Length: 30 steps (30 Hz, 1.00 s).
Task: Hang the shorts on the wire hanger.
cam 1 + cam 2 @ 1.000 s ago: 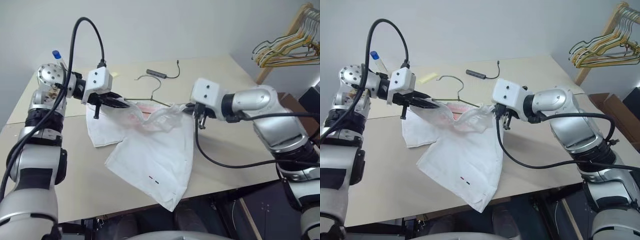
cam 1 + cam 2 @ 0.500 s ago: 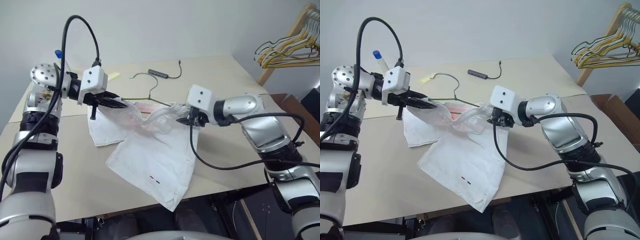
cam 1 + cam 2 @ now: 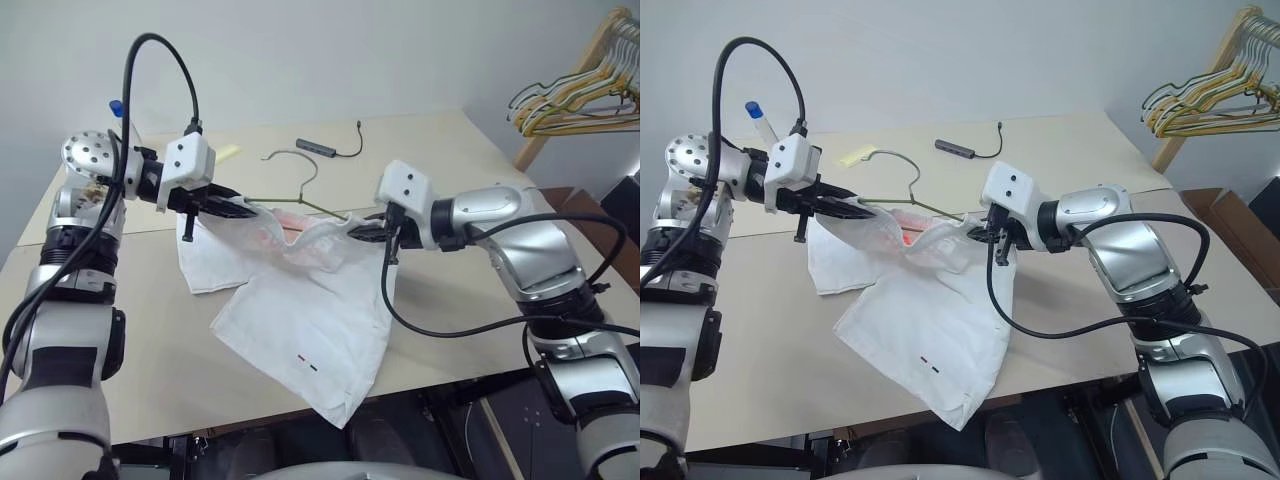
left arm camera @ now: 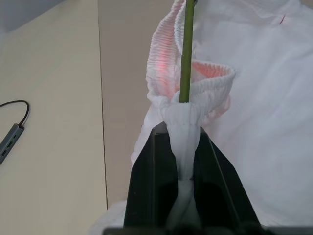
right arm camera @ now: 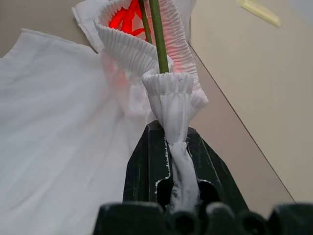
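The shorts (image 3: 300,300) lie mostly on the table (image 3: 470,160), their waistband lifted between the two arms while a corner of the lower hem reaches just past the near edge. A tiny red and dark mark (image 3: 308,362) shows near the lower hem, and there is a pinkish tint in the gathered elastic at the top.

The left gripper (image 3: 240,208) is clamped on one end of the waistband. In the left wrist view its two black fingers (image 4: 146,196) press together on a bunched strip of white cloth, and the green wire runs straight out from that pinch through the ruffled band.

The right gripper (image 3: 372,232) grips the opposite end in the same way. The right wrist view shows its fingers (image 5: 142,181) squeezed on a twisted fold of the fabric, with the green wire rising from the fold into the open waistband.

The hanger (image 3: 290,195) sits between the two grippers, raised above the table. Its olive bar is threaded through the waistband, and its silvery hook (image 3: 295,160) curls up and back behind the cloth, clear of it. Whether the wire itself is caught in either pinch I cannot tell; cloth wraps it at both spots.

Farther back on the table lies a small grey adapter (image 3: 315,147) with a dark cable. A yellow slip (image 3: 226,152) lies near the left arm. Off to the right a wooden rack (image 3: 590,60) holds a bunch of yellow and green hangers (image 3: 570,100).
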### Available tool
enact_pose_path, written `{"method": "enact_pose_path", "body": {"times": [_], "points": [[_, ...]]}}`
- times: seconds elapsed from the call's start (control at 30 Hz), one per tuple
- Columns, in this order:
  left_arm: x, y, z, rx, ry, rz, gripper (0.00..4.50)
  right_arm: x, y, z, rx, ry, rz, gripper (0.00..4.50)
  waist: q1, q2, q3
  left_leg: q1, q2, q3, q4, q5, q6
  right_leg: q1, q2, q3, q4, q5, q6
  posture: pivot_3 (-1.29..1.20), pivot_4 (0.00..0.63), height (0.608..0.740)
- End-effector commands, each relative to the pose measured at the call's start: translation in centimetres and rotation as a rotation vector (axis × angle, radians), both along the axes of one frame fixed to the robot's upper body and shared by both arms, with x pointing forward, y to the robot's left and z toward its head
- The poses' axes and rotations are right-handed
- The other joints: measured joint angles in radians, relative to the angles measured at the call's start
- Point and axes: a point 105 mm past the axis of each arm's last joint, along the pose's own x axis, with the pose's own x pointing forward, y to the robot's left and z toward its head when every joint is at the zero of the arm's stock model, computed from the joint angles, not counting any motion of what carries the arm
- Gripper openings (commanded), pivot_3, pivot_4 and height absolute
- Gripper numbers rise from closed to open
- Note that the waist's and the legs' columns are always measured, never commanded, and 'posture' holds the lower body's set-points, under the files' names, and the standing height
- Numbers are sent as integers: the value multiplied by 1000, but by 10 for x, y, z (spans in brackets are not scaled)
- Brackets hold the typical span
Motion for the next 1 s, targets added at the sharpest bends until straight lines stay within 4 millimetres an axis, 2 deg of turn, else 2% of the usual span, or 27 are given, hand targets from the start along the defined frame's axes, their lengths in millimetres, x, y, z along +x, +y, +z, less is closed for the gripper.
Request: {"method": "enact_pose_path", "body": {"times": [0.03,0.1,0.13,0.3,0.4,0.5,0.57,0.7,0.87,1.0], "points": [[-2,-7,20,-45,-76,-44,12,3,-4,14,19,-56,-24,6,0,0,0,0,0,0,0,0,0,0,0,0,0,0,0,-92,0,740],[-2,-9,22,-85,-68,-47,725,3,-6,14,19,-57,-34,0,0,0,0,0,0,0,0,0,0,0,0,0,0,0,0,-94,0,740],[-1,-9,24,-107,-66,-46,911,4,-8,15,23,-54,-46,0,0,0,0,0,0,0,0,0,0,0,0,0,0,0,0,-95,0,740],[10,-7,34,-196,-107,23,2494,0,-17,14,52,-26,-88,0,1,0,0,0,0,0,0,0,0,0,0,0,0,0,0,-109,0,740],[7,-6,58,-368,-123,22,3502,-2,-27,14,87,-3,-157,0,-1,0,0,-1,0,0,0,0,0,0,0,0,-1,0,0,-133,0,740],[7,4,75,-464,-171,69,4460,-5,-37,15,137,10,-235,0,-6,0,0,-1,0,-1,0,0,0,-1,0,0,0,0,0,-160,0,740],[13,13,82,-515,-216,151,4460,-7,-45,14,160,16,-291,0,-13,0,0,-1,0,-1,0,0,0,0,0,0,0,0,0,-174,0,740],[18,23,92,-668,-234,249,4460,-13,-74,16,208,22,-473,0,-24,0,0,0,0,-2,0,0,0,0,-1,-1,1,0,0,-213,0,740],[-5,-12,60,-647,-161,117,4460,-22,-126,24,256,64,-824,0,-37,3,-2,0,-1,-9,0,0,0,1,-3,1,1,0,0,-270,0,740],[-14,-29,48,-652,-113,98,4460,-29,-164,26,256,69,-1056,0,-63,3,-2,0,-1,-11,0,0,0,1,-3,0,0,0,0,-298,0,740]]}}
